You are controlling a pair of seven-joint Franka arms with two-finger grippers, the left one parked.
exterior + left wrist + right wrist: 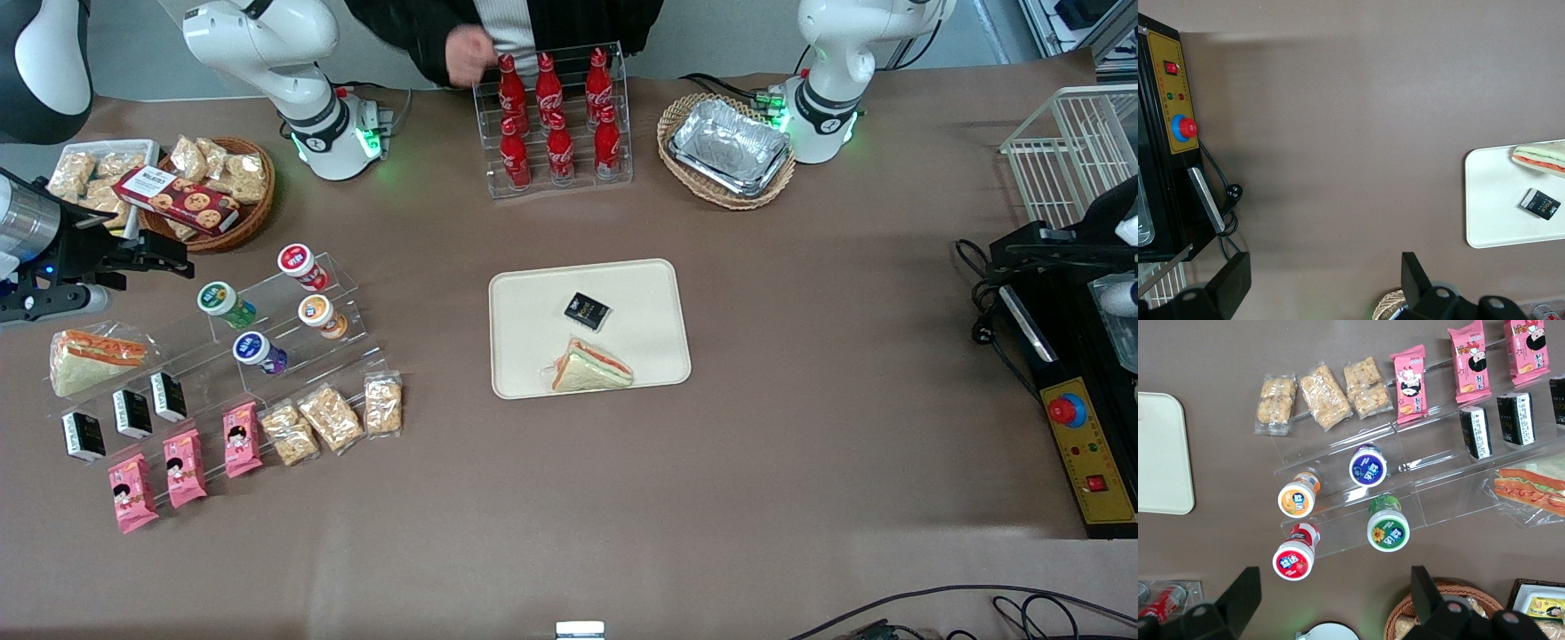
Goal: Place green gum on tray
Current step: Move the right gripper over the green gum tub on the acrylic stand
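1. The gripper [173,265] is hovering over the working arm's end of the counter [800,462], jaws spread and holding nothing, close to the wicker basket [240,233] of snacks.
2. The green gum [226,303], a small smooth plastic cylinder under a round white lid, is sitting on the clear acrylic tiered stand [293,347], just beside and below the jaws, nearer the front camera; its long axis is tilting lid-upward.
3. The tray [533,293], flat, matte and cream-coloured, is lying mid-counter, well apart from the gum, carrying a sandwich [591,367] and a black packet [587,310].

Brown table [800,462] – tray [653,276], clear stepped rack [356,342], wicker baskets [253,218]
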